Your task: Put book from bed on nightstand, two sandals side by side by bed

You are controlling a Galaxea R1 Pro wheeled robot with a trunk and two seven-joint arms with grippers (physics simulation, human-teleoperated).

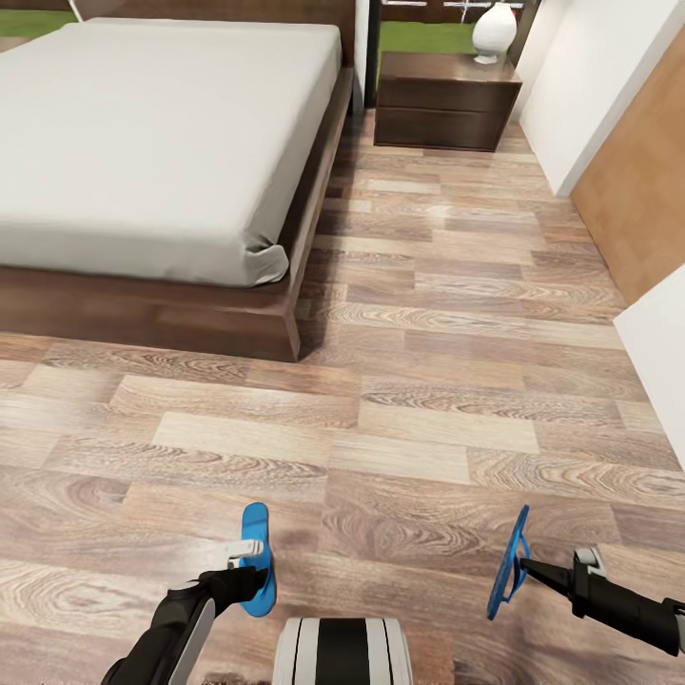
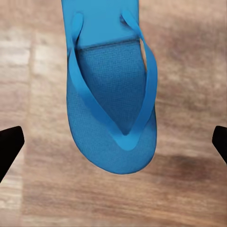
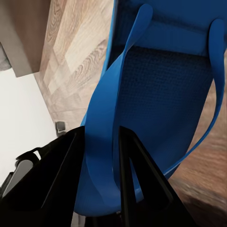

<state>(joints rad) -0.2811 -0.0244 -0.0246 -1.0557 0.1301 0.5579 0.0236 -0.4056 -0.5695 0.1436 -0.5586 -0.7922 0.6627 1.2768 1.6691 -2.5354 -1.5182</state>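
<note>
We are holding one sandal edge-up off the floor, right gripper pinching its strap. The other sandal is lying flat below the left gripper, jaws spread. Both look light and floppy; the strap seems the surest hold.

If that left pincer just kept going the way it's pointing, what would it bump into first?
Most likely the blue sandal lying flat on the wood floor: it sits centred between the open left pincer's fingertips, straps up. How far off is unclear.
</note>
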